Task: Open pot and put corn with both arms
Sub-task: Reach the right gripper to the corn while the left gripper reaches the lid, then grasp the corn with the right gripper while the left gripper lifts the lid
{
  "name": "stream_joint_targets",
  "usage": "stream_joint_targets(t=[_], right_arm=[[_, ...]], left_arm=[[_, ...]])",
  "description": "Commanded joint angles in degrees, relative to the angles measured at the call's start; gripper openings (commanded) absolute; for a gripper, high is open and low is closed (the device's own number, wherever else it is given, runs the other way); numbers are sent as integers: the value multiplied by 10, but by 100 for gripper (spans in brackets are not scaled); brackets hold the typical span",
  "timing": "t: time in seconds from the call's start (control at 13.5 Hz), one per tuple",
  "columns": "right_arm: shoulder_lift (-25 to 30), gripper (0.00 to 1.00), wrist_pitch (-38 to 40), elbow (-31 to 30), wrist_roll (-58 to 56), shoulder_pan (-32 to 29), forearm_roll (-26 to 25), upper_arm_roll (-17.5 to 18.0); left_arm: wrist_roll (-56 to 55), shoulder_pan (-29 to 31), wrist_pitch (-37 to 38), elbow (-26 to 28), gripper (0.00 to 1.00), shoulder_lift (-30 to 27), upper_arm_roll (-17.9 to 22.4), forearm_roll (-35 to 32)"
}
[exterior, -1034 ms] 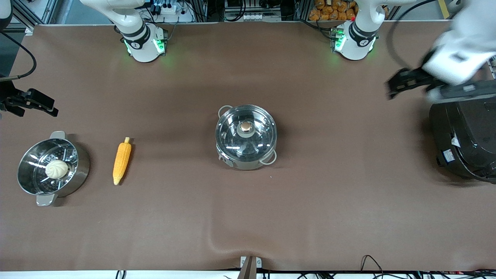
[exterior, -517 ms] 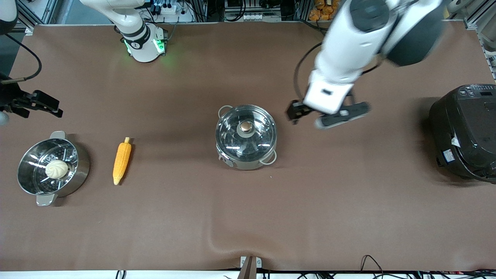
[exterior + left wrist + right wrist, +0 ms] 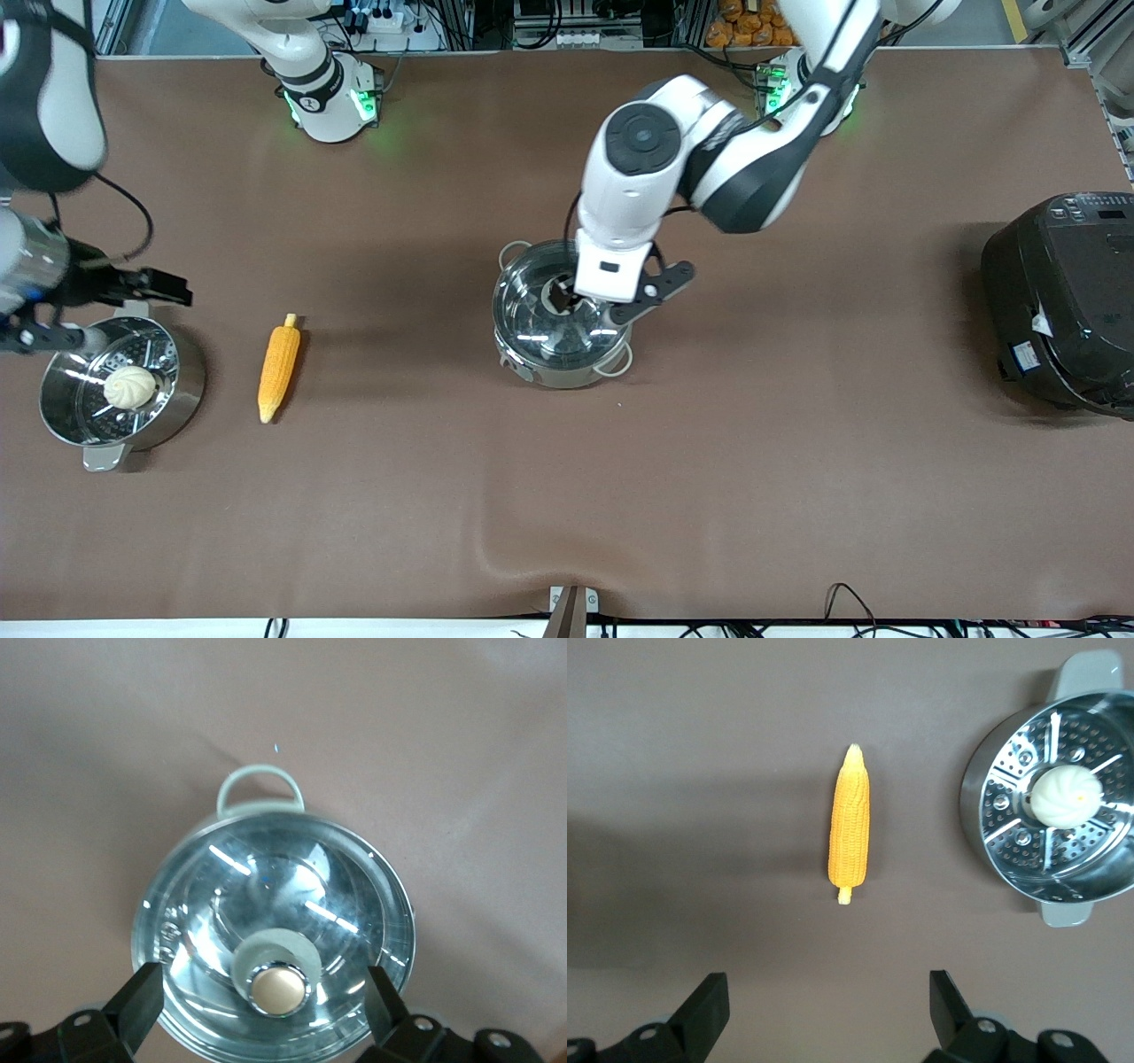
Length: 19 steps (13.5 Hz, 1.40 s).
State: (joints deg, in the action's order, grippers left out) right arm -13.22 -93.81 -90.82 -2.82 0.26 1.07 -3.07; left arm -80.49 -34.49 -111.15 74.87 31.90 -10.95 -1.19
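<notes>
The left arm has swung in from the rice cooker (image 3: 1063,301) end of the table, and its gripper (image 3: 594,306) now hangs over the pot (image 3: 562,341) at the middle of the table. Its fingers (image 3: 133,1005) are spread wide to either side of the lid's knob (image 3: 279,988), seemingly not touching it. The glass lid (image 3: 266,904) is on the pot. The right gripper (image 3: 115,297) has moved inward and hovers over the steamer pot (image 3: 182,381) near the right arm's end, released. The bun (image 3: 1067,796) sits in the steamer. The corn (image 3: 278,369) lies flat on the table between steamer and pot.
</notes>
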Motion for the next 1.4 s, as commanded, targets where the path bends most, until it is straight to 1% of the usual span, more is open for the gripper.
stream_joint_targets(t=[0.0,0.07,0.37,0.59,0.66,0.81,0.89,1.03,1.11,1.18,1.33], right_arm=[[-76,100,1,42,-2,2,3,-2],[-99,100,-10,50,-2,2,2,-2],[-159,100,-25,54,-3,-8,-3,-3],[-209,100,-79,54,-2,-8,3,-3],[-214,100,-105,49,-1,-15,10,-3],[-220,100,-114,33,-2,-19,17,-3],[-220,100,-127,19,-2,-17,17,-3],[-213,100,-215,-51,-1,-18,19,-2],[-210,100,-253,-80,3,-14,25,-2],[-210,100,-276,-94,9,-13,29,-2],[-212,100,-304,-112,21,-9,29,-1]], left_arm=[[-50,-29,-19,-25,100,41,12,0],[-53,-34,-23,-25,100,54,12,-1],[-63,-48,-22,-16,100,70,11,-13],[-83,-49,-22,-16,100,78,11,-13],[-87,-49,-22,-15,100,78,11,-13],[-88,-49,-22,-15,100,78,9,-11],[-88,-49,-22,-15,93,78,9,-11],[-92,-52,-22,-15,84,78,10,-9],[-101,-52,-22,-15,77,78,10,-11],[-105,-54,-22,-15,68,78,10,-12],[-106,-54,-22,-11,34,78,10,-13]])
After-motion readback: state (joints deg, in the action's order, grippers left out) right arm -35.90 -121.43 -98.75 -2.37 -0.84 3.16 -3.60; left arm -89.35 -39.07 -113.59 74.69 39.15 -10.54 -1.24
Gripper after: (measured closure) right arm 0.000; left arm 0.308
